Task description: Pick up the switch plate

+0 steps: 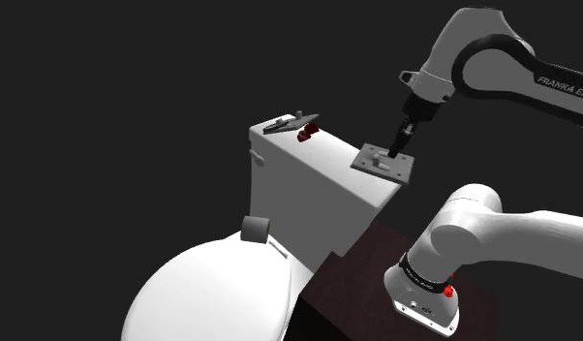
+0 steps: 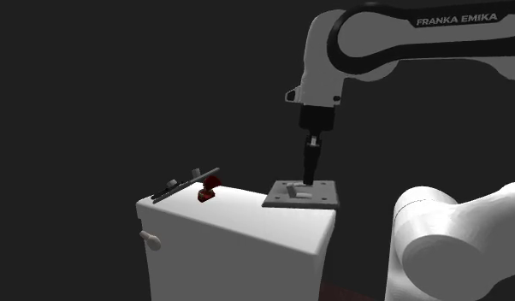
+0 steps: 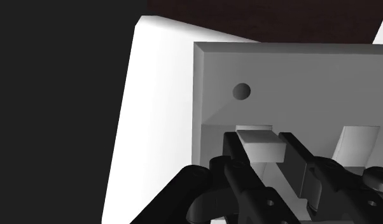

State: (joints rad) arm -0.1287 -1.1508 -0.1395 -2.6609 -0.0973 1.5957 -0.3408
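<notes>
The switch plate (image 1: pixel 384 163) is a grey square plate with screw holes and two toggles. It lies level at the corner of the white toilet tank (image 1: pixel 314 189) nearest the arm, and its edge juts past the tank's rim. I cannot tell whether it still touches the lid. My black gripper (image 1: pixel 398 150) comes straight down onto its middle. In the wrist view the fingers (image 3: pixel 237 151) clasp one pale toggle (image 3: pixel 263 145) of the plate (image 3: pixel 292 70) between them. The second exterior view shows the gripper (image 2: pixel 310 181) upright on the plate (image 2: pixel 303 195).
A second grey switch plate lies tilted by a small dark red object at the far end of the tank top (image 2: pixel 239 214). The white toilet lid (image 1: pixel 212 291) curves below the tank. The dark brown stand (image 1: pixel 372 266) sits beside it. Black area surrounds everything.
</notes>
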